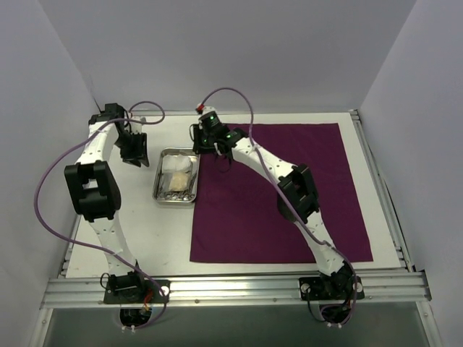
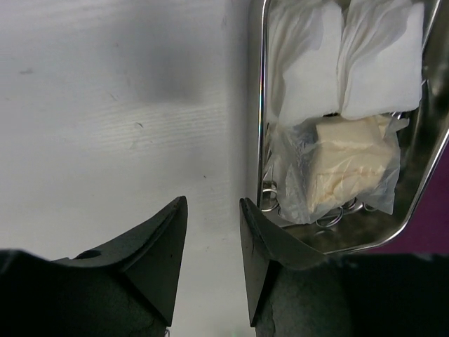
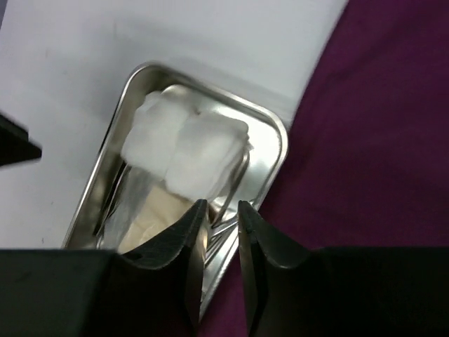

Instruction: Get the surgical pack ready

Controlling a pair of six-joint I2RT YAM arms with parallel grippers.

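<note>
**A:** What sits closest to the lens?

**B:** In the left wrist view it is the left gripper [image 2: 212, 203]. Its two dark fingers stand apart with bare white table [image 2: 105, 105] showing between them. They hold nothing.

**A:** And the right one?

**B:** The right gripper [image 3: 222, 205] has its fingers parted by only a narrow slit. I see nothing clamped in that slit. It hangs above the steel tray [image 3: 280, 130], close to where the tray's rim meets the purple cloth [image 3: 379, 140].

**A:** Where is the tray on the table?

**B:** From the top view it lies left of centre, on the white surface. Its right rim is at the cloth's left edge, and I cannot tell whether it overlaps. The left gripper hovers just beside the tray's left side, towards the far end.

**A:** What is inside the tray?

**B:** Two white gauze pads [image 2: 309, 63] lie side by side at one end. Next to them is a clear plastic packet [image 2: 347, 165] with something cream-coloured folded in it. Thin metal ring handles [image 2: 330, 217] of the instruments peek out from under the packet. Parts of their shafts show beside the packet and the gauze.

**A:** How does the cloth lie?

**B:** It is spread flat over the right half of the table, with the right arm reaching across it.
</note>
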